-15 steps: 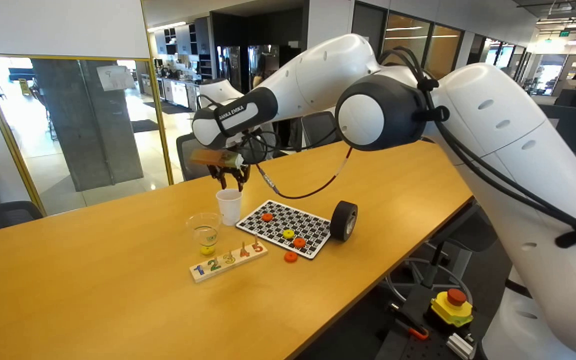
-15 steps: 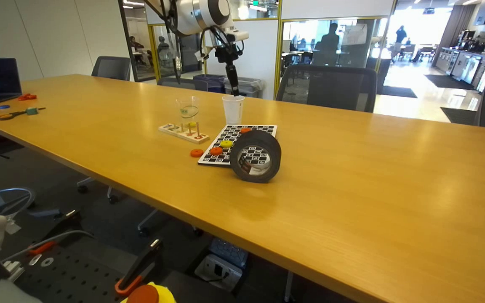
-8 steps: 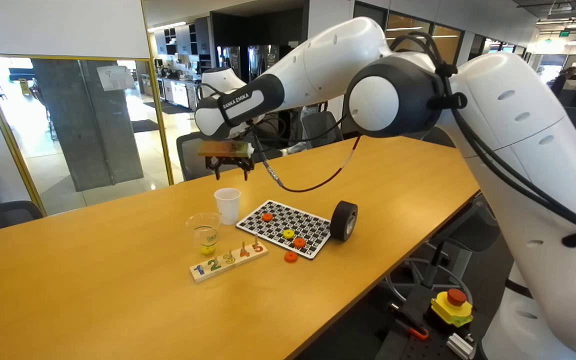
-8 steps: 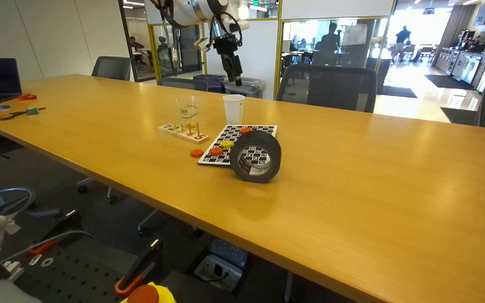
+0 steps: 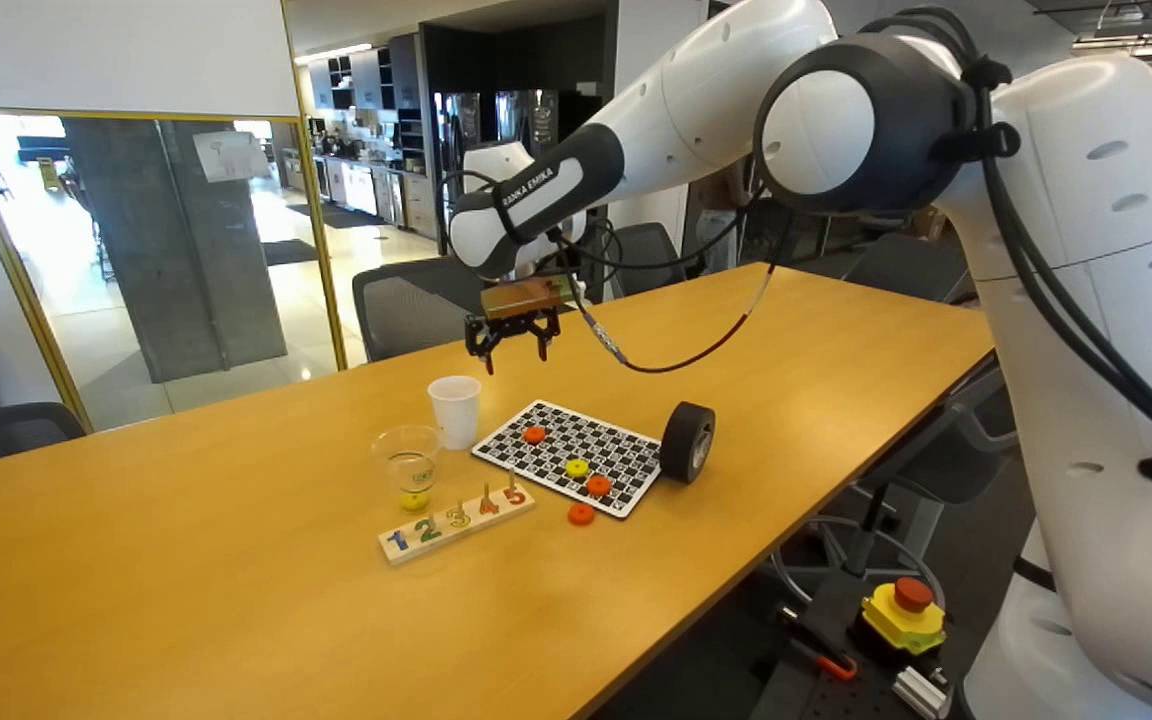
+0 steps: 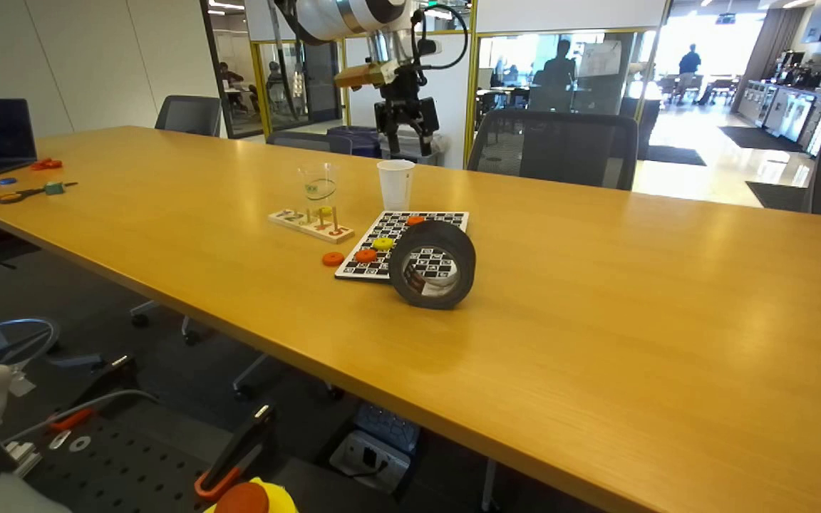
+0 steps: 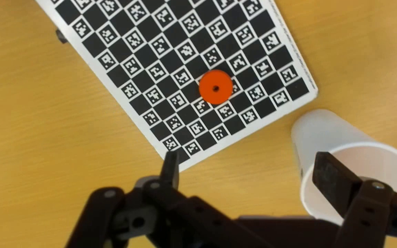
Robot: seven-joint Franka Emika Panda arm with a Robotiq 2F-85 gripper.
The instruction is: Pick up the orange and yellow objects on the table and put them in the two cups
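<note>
Wooden bench (image 5: pixel 236 600) carries a checkered board (image 5: pixel 556 450), where an orange disc (image 7: pixel 215 81) (probably next; round, so no long axis) lies ahead of the spread, unladen fingers (image 7: pixel 336 182) in the wrist view, sideways between them. One finger overlaps the white cup (image 7: pixel 367 160); lowering here may knock it.

3 orange round discs (image 5: pixel 598 485), 2 yellow round discs (image 5: pixel 576 467), 1 white tapered cup (image 5: pixel 455 413), 1 clear cup (image 5: pixel 406 460), 1 black-white checkered board (image 5: pixel 541 466), 1 black tape roll (image 5: pixel 676 443).
</note>
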